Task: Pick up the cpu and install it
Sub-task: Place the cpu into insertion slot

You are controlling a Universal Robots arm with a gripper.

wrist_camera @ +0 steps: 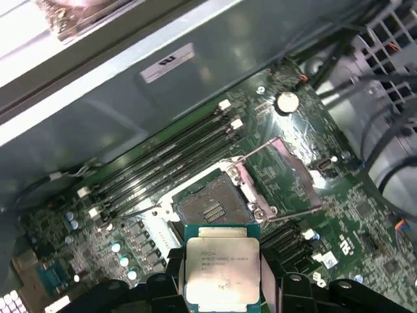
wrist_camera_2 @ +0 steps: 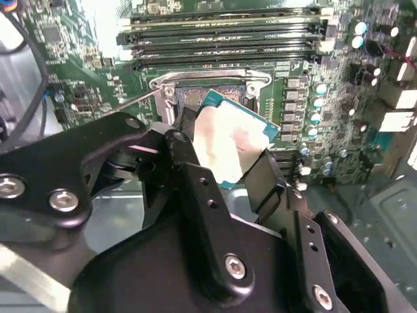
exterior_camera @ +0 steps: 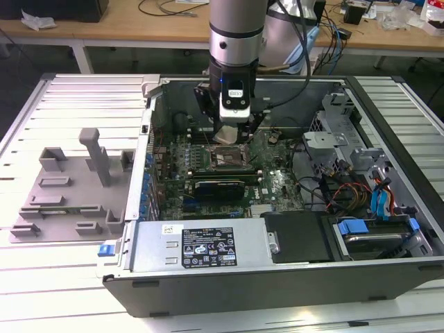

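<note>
Grip: black two-finger gripper (wrist_camera_2: 225, 149) clamped the flat, silvery square cpu (wrist_camera: 221, 267) by opposite edges, sparing its underside.
Place: exterior view's upper centre, seemingly just above the open metal-framed socket (wrist_camera: 212, 208).

Arm: the arm (exterior_camera: 236, 31) drops vertically from the top centre of the exterior view, its silver-grey barrel ending in a black lower section.
Wrist: the wrist (exterior_camera: 234, 97) points straight down in the upper centre of that frame and carries a white block on its near face.
Gripper: the gripper (exterior_camera: 227, 134) hangs directly under the wrist, a little above the frame's middle; in both wrist views (wrist_camera_2: 225, 153) (wrist_camera: 223, 277) its black bolted linkages spread from the body.
Fingers: two black fingers (wrist_camera_2: 195, 173) press in from opposite sides.
Grip: clamped on the cpu (wrist_camera: 223, 264) by its edges, with the metal top facing the wrist.
</note>
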